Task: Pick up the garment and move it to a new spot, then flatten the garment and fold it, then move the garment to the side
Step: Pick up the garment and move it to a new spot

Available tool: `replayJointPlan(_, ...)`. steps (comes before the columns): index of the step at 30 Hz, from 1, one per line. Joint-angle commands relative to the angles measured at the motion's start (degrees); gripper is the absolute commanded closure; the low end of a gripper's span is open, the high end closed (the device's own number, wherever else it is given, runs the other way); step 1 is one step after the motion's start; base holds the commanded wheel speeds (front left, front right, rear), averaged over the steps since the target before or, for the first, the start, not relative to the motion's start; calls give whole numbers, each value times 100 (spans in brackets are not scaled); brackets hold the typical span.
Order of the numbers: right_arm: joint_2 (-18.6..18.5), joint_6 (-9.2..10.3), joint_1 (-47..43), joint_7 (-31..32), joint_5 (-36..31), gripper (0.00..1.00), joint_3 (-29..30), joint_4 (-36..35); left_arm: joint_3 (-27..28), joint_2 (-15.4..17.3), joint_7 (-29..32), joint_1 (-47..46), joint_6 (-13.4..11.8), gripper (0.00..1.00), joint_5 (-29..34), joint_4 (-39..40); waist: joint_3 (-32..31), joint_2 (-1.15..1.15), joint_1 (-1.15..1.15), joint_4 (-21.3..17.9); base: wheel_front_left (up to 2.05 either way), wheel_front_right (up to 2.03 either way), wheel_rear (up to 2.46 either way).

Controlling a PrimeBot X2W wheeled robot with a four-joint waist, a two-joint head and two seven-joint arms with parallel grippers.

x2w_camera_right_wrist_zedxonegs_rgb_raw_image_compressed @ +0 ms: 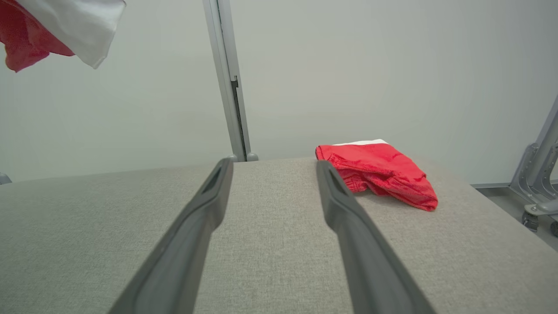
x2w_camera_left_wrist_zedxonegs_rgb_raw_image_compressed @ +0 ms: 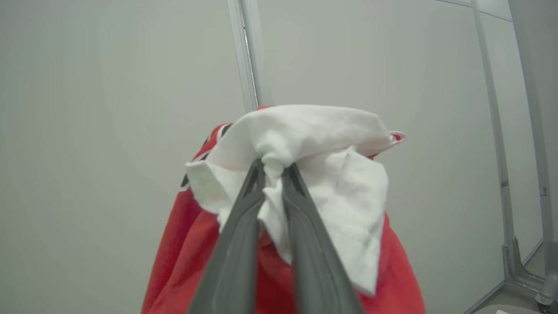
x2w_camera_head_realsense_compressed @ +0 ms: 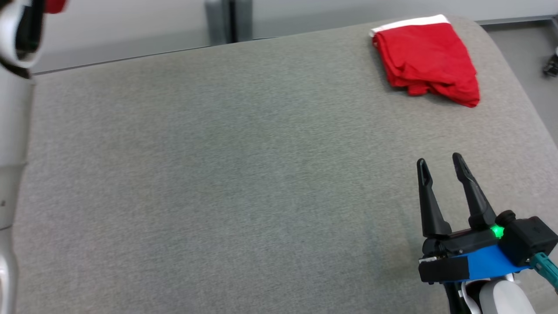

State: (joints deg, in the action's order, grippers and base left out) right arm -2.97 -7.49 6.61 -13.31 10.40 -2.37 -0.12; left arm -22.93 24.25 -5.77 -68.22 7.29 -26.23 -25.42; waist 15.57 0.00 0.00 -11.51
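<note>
1. Looking along the left gripper (x2w_camera_left_wrist_zedxonegs_rgb_raw_image_compressed: pixel 273 166), we see its two dark fingers (x2w_camera_left_wrist_zedxonegs_rgb_raw_image_compressed: pixel 237 244) pinched almost together on a bunched fold of white cloth.
2. That cloth belongs to the garment (x2w_camera_left_wrist_zedxonegs_rgb_raw_image_compressed: pixel 331 139), which is red with a white band. It is clamped right at the fingertips and drapes to either side of them, with the red part hanging back along the fingers.
3. Beyond the gripped cloth stand a pale wall (x2w_camera_left_wrist_zedxonegs_rgb_raw_image_compressed: pixel 109 109) and a grey upright post (x2w_camera_left_wrist_zedxonegs_rgb_raw_image_compressed: pixel 250 52). The garment hangs in the air.
4. From the head, we see the left arm's pale forearm (x2w_camera_head_realsense_compressed: pixel 13 152) rising along the edge, with a scrap of red at its top.
5. The right gripper (x2w_camera_head_realsense_compressed: pixel 439 158) is spread wide and grasps nothing. It sits well above a grey padded surface (x2w_camera_head_realsense_compressed: pixel 218 174), without touching it.
6. Ahead of the right gripper's fingertips and slightly to their right, well apart from them, lies a folded red garment (x2w_camera_head_realsense_compressed: pixel 427 61), its white band on the far side.
7. From the right wrist, the held garment hangs high and to the left of that gripper's fingers, well above the padded surface.
</note>
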Motion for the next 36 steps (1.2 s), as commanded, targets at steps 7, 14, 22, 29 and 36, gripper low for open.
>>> replayJointPlan(7, 7, -1, 46, -163, 290, 0, -135, 278, -422, -409, 106, 668, -112, 100, -19, 387, -59, 0, 0, -444, 0, 0, 0)
replayJointPlan(14, 7, -2, 50, -189, 338, 0, -88, 399, -731, -677, -76, 1676, -214, 100, -106, 348, -93, 0, 0, -418, 0, 0, 0)
replayJointPlan(22, 6, -1, 81, -193, 302, 0, -102, 500, -1137, -1056, -439, 2996, -294, 100, -267, -84, -151, 0, 0, -203, 0, 0, 0)
replayJointPlan(29, 6, -2, 34, -194, 295, 0, -107, 572, -1620, -1399, -636, 3770, -246, 54, -191, -542, -193, 0, 0, -11, 0, 0, 0)
replayJointPlan(36, 4, -1, -115, -194, 248, 0, -57, 691, -1588, -1529, -911, 3985, -388, 0, -25, -494, -407, 0, 0, 247, 0, 0, 0)
